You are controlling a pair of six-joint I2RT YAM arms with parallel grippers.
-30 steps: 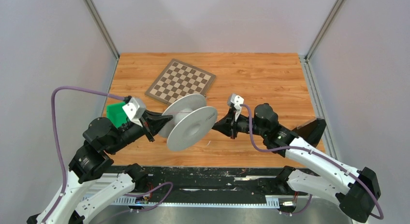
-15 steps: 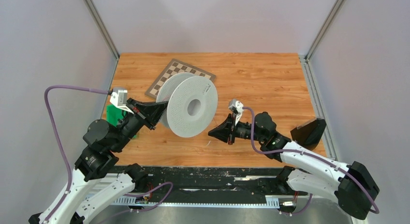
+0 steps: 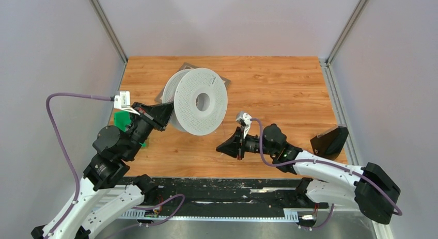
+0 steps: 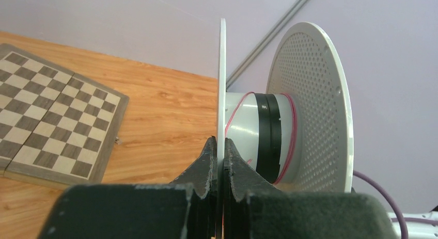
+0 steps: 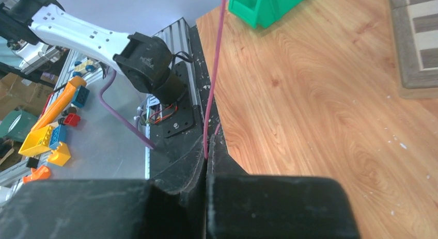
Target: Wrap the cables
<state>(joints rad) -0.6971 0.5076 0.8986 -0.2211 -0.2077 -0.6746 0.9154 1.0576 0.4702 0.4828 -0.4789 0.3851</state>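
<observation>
A white spool (image 3: 200, 100) with perforated flanges is held up above the table, its hub hole facing the camera. My left gripper (image 3: 166, 112) is shut on the rim of its far flange. In the left wrist view a thin red cable (image 4: 292, 130) lies around the white hub next to a black band. My right gripper (image 3: 223, 146) is shut on the red cable (image 5: 214, 79), low over the front of the table, right of and below the spool. The cable runs up out of the right wrist view.
An unfolded chessboard (image 3: 223, 83) lies behind the spool, mostly hidden by it. A green bin (image 3: 122, 120) sits at the table's left edge by the left arm. A black block (image 3: 329, 138) sits near the right edge. Toy bricks (image 5: 49, 130) lie off the table.
My left gripper has lifted the spool up and back and turned it so its flange faces the camera. My right gripper has moved left and toward the front edge with the cable.
</observation>
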